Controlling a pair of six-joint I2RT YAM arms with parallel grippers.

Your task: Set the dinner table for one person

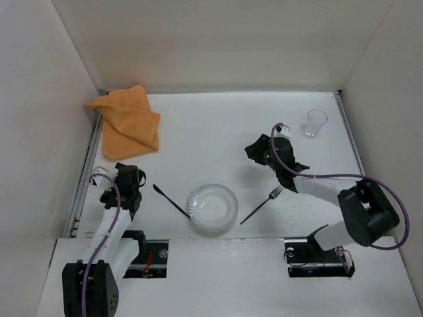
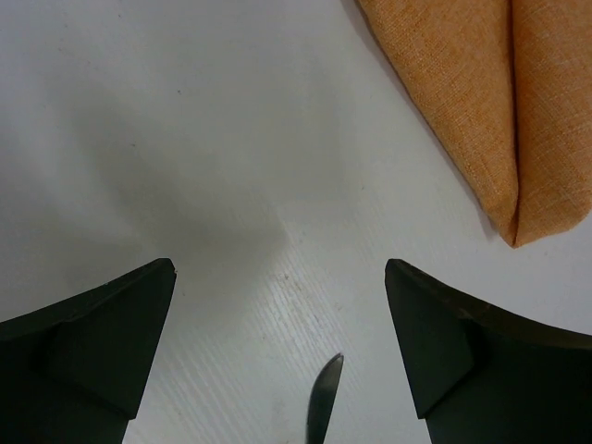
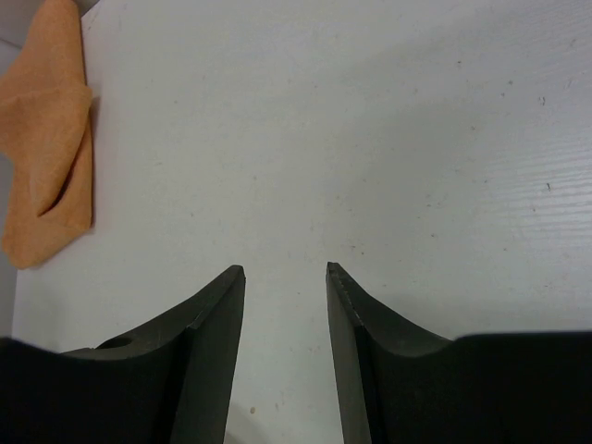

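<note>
black fingers of left gripper (image 2: 277, 268) spread wide, nothing btwn, above large flat matte-white dinner table (image 1: 218, 125). right gripper (image 3: 285, 268) jaws apart too, narrower, empty. table fills a plain white-walled booth, thin metal rails (image 1: 84, 175) at sides. folded orange cloth (image 1: 129, 122) far-left corner, clear glass (image 1: 316, 122) far right. round white plate (image 1: 213, 210) at near edge btwn slim black knife (image 1: 171, 200) & black fork (image 1: 262, 205).
</note>
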